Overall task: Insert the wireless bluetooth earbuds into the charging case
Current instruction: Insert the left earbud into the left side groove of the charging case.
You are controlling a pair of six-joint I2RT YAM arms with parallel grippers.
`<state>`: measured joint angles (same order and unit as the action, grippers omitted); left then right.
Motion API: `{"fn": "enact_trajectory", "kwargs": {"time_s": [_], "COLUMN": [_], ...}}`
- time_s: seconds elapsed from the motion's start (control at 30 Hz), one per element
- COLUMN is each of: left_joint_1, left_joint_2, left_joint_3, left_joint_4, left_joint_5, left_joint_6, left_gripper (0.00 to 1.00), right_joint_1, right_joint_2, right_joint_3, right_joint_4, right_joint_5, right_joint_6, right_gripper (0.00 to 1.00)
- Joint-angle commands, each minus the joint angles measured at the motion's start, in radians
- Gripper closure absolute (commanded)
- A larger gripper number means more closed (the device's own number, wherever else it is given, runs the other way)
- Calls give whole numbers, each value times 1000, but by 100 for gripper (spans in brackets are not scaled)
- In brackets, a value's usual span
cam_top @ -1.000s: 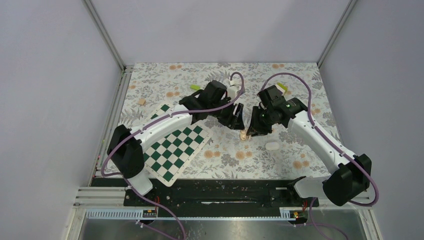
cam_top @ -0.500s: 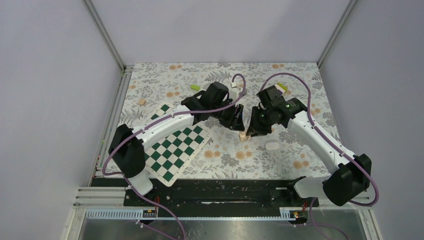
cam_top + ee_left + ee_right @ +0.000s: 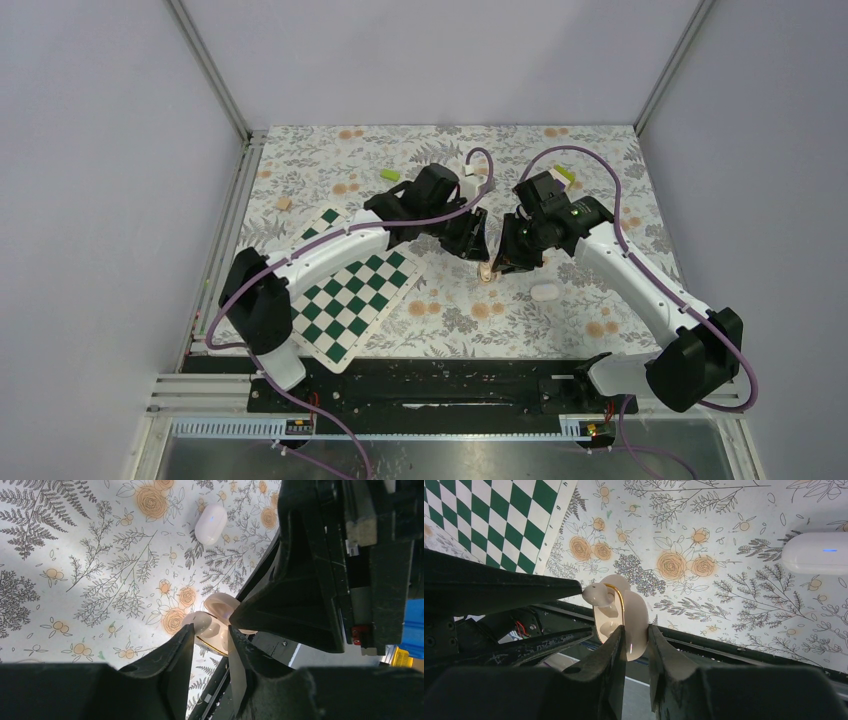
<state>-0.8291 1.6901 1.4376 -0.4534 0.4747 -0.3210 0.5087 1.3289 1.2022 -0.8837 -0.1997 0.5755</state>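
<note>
Charging case (image 3: 616, 612): open, cream with a gilt rim, held on edge mid-table where the two arms meet. A closed white pod (image 3: 816, 554) with a blue light lies near it on the floral cloth (image 3: 724, 510). The case hangs clear of the cloth.

Right gripper (image 3: 636, 630): clamped on the case's lower part, a narrow grip with one finger on each face.

Left gripper (image 3: 210, 629): jaws narrow, standing either side of the case's open half. The upper fingertip touches a pale rounded piece (image 3: 595, 594) at the rim, which I take to be an earbud. It looks perched rather than seated. I cannot tell whether the jaws pinch or only bracket it.

Risks, as judged from here:
- The earbud sits proud of its well. A push off the well's axis could tip it over the rim, and it would drop to the cloth.
- The right grip covers little of a smooth, rounded shell. Sideways force from the left fingers could twist the case or squeeze it out of the clamp.
- Pressure on the lid half could fold it shut on a bud that is only half in.
- The four fingers are crowded. Finger-to-finger contact could jolt the case and undo the alignment.
</note>
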Motion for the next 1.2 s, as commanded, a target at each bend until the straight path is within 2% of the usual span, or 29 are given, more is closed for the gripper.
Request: {"fn": "enact_trajectory", "kwargs": {"time_s": [0.0, 0.2, 0.57, 0.83, 1.17], "left_joint_1": [-11, -15, -28, -30, -31], "left_joint_2": [14, 23, 24, -2, 3], "left_joint_3": [47, 63, 76, 66, 58], "left_joint_4": [34, 19, -16, -22, 8], "left_joint_5": [8, 1, -63, -99, -74], "left_joint_6": [3, 11, 48, 57, 40], "left_gripper": [69, 73, 64, 65, 48], "right_joint_1": [12, 14, 22, 25, 31], "right_joint_2": [-2, -1, 3, 5, -1], "right_joint_3": [39, 41, 45, 43, 42], "right_joint_4": [7, 6, 13, 14, 14], "right_joint_5": [3, 2, -10, -9, -9], "right_joint_6": [-8, -7, -7, -6, -5], "right_gripper": [100, 100, 100, 100, 100]}}
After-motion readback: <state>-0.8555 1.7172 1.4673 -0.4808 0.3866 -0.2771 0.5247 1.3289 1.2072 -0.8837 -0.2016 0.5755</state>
